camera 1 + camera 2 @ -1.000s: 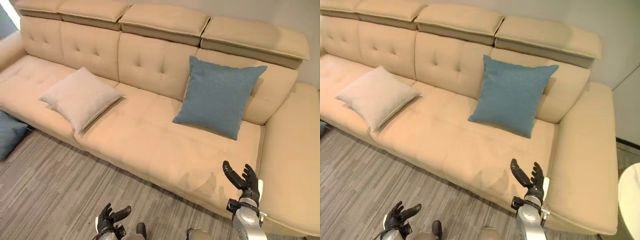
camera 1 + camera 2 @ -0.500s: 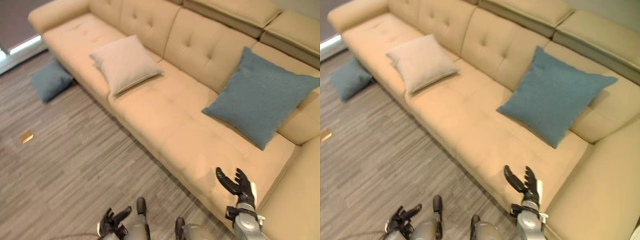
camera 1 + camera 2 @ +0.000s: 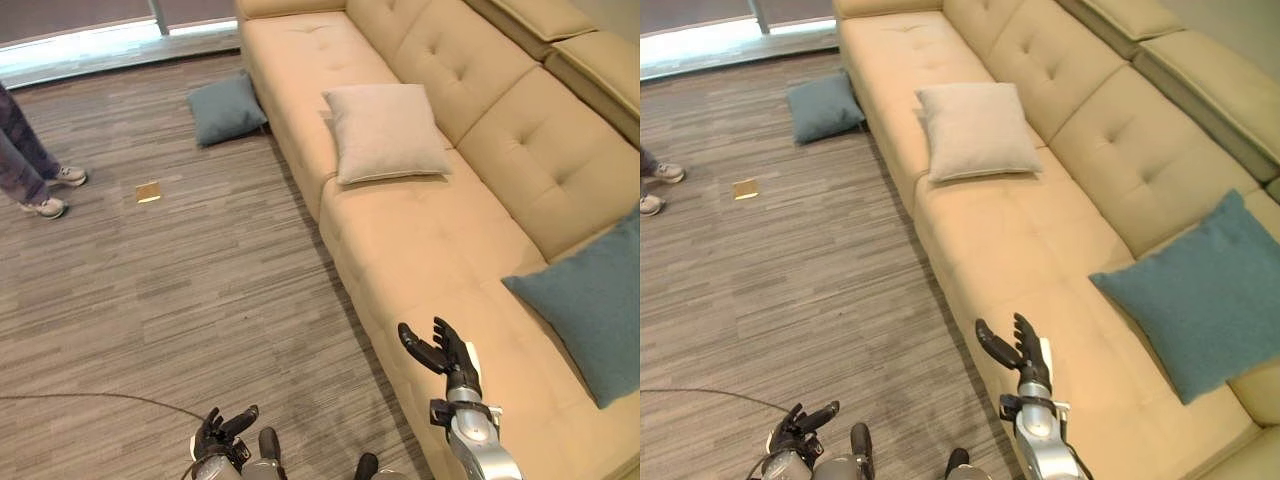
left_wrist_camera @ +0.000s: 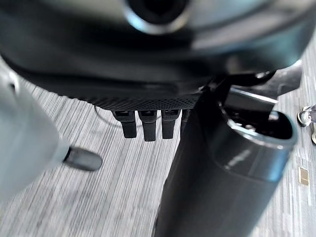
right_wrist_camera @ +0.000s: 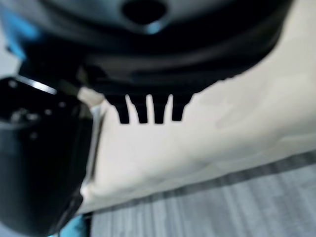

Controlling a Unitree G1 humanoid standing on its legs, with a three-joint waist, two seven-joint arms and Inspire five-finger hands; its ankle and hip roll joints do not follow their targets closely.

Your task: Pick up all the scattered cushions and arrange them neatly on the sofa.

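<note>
On the striped grey floor (image 3: 200, 280) by the tan sofa's (image 3: 420, 250) end, a blue cushion (image 3: 226, 108) lies far from both open, empty hands (image 3: 445, 350) (image 3: 218, 432), so reaching from where they are could miss.

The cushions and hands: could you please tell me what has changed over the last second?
The camera and both open robot hands swung left together, bringing the blue cushion on the floor and a person's shoes into view. The beige cushion and blue cushion on the sofa stayed put.

left robot hand (image 3: 222, 432) empty, right robot hand (image 3: 444, 352) splayed
</note>
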